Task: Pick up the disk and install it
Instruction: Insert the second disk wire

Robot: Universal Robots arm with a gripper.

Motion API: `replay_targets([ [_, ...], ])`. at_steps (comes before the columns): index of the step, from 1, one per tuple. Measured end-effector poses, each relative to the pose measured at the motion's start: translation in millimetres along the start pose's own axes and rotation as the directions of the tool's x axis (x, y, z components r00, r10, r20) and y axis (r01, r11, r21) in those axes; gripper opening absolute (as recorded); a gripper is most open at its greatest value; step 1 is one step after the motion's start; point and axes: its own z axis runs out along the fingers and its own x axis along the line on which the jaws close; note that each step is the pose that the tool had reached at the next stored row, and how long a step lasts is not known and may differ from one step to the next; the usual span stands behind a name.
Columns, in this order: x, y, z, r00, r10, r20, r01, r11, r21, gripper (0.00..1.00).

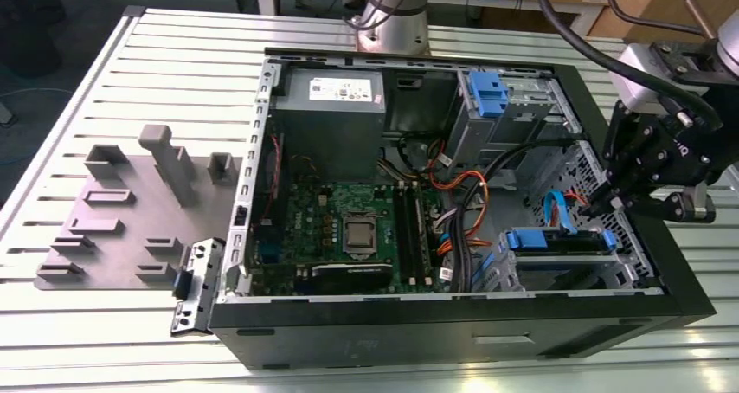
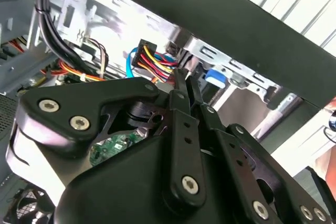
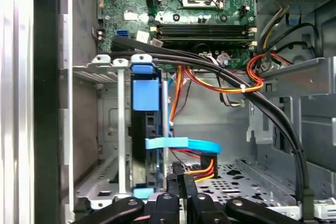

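We see an open computer case [image 1: 646, 276] lying on its side on a slatted metal bench [image 1: 69, 116], its motherboard [image 1: 346, 224] facing up. The gripper [image 1: 603, 204] hangs inside the case beside the wall on the exterior view's right, its black linkage reaching down above the drive bay. In both wrist views its two thin fingers [image 2: 181, 85] stand pressed flat against each other with nothing between them (we make out no gap at the tips).

The disk [image 1: 560, 240] already sits in the drive cage [image 3: 121, 129] at the case's near corner on the exterior view's right, its bright blue carrier edge showing along the top of the bay. In the first wrist view the same blue carrier [image 3: 145, 94] stands slotted edge-on between the cage's metal rails. The fingertips are just beside it, near the bundle of red, yellow and orange power wires [image 3: 202, 169] and the flat blue data cable [image 3: 184, 144] that runs across from the disk.

A second blue bracket [image 1: 487, 94] sits in the upper bay near the case's far wall. On the bench at the exterior view's left lies a grey fixture plate [image 1: 116, 220] with upright blocks, and a metal strip [image 1: 196, 285] leans against the case's near corner there.
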Motion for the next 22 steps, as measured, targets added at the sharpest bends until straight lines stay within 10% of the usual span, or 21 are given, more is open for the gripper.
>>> replay_targets([
  [11,17.8,1.2,2.5,1.0,0.0,-0.0001,0.0,1.0,-0.0001,0.16],
  [22,18.8,1.6,4.6,1.0,0.0,-0.002,0.0,1.0,0.0,0.24],
])
